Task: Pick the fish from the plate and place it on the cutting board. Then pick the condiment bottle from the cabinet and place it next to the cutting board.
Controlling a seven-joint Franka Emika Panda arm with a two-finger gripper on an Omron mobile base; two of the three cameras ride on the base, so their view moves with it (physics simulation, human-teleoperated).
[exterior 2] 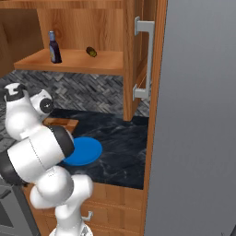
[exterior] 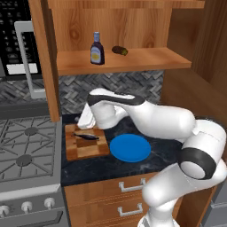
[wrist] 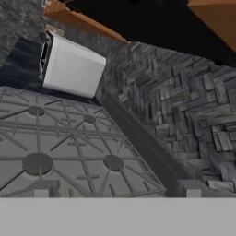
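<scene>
While the white arm was bent low over the dark marbled counter (exterior: 164, 153), the small slender dark grey-blue fish (exterior: 86, 136) was seen lying on the rectangular checkered wooden cutting board (exterior: 84, 148), near its far edge, with nothing gripping it. The flat round bright blue plate (exterior: 130, 148) was found just right of the board, bare on top, its left rim close to the board's right edge. The gripper (exterior: 85, 119) was held above the far edge of the board, tilted toward the grey gas stove (exterior: 26, 148) on the left; its jaws were spread fully apart and nothing was held between them. From the hand view, the stove grates (wrist: 69, 152) and the grey herringbone backsplash (wrist: 184, 110) were seen. Up on the open shelf of the light brown wooden wall cabinet (exterior: 128, 60), the small dark brown-purple condiment bottle with a light blue cap (exterior: 97, 48) was standing upright toward the left, and a stubby dark oblong item with a yellowish end (exterior: 119, 50) was lying on its side near it, to the right, apart from it.
</scene>
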